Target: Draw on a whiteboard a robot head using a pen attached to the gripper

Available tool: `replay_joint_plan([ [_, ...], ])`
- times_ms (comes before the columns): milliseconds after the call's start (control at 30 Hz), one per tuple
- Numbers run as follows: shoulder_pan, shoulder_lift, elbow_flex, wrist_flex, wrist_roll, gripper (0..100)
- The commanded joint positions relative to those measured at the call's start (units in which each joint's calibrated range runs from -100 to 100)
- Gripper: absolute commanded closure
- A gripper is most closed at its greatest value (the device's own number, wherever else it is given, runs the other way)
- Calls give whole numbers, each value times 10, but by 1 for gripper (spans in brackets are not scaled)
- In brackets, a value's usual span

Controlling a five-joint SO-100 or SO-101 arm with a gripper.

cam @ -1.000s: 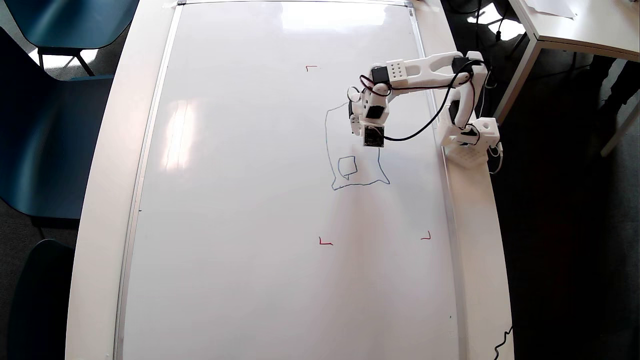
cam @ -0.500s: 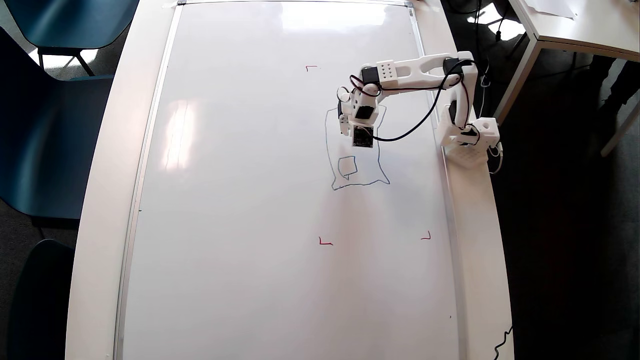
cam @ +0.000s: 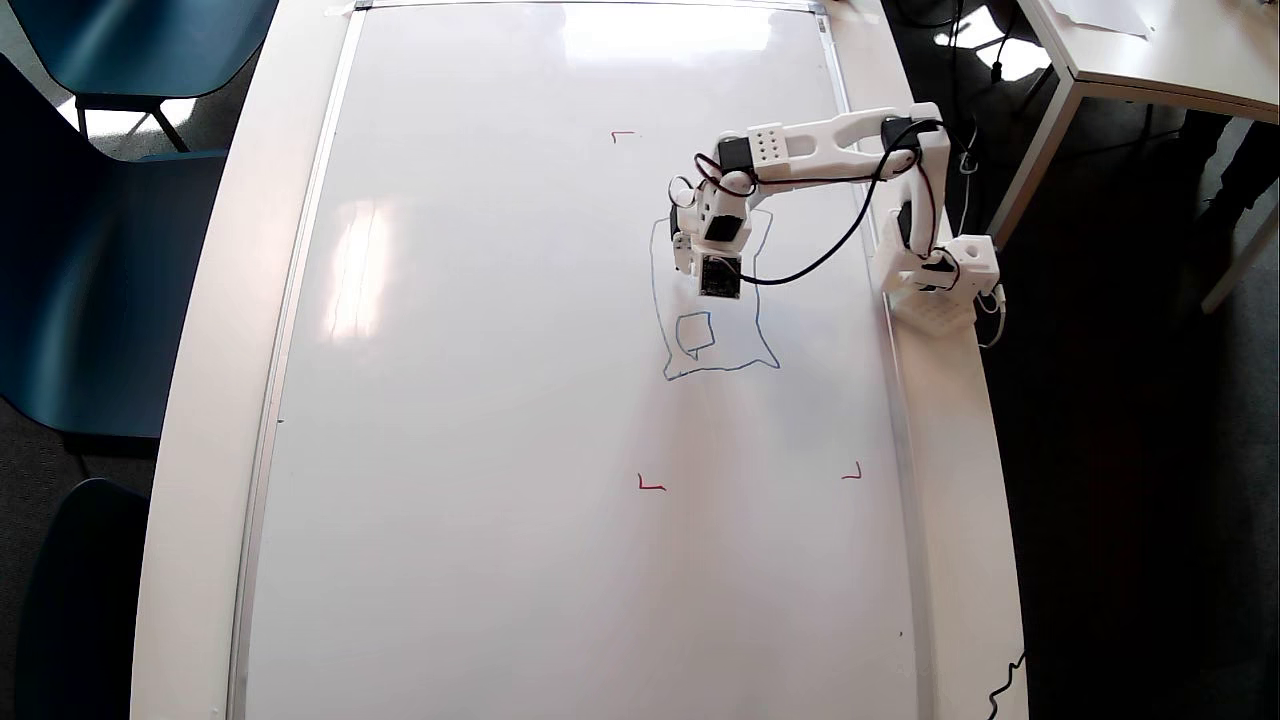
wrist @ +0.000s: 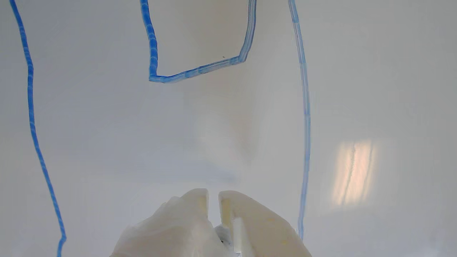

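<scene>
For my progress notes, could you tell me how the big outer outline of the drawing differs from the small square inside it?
The outer outline is far larger than the small square and encloses it. The outline is tall with wobbly sides and flared lower corners; the square is compact. The arm hides the outline's top, while the square lies fully in view. Both are thin blue marker lines on the whiteboard.

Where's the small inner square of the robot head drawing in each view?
Overhead view: the small square sits in the lower part of the blue outline, just below the gripper, right of centre on the whiteboard.
Wrist view: its lower part is at top centre, cut off by the upper edge, ahead of the closed jaws.
Shared landmark: the outline's long side stroke.
</scene>
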Motion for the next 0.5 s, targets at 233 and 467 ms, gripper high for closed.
replay_joint_plan([
  [233, -8, 16, -16, -2, 0, 98],
  [467, -8, 13, 25, 12, -5, 99],
])
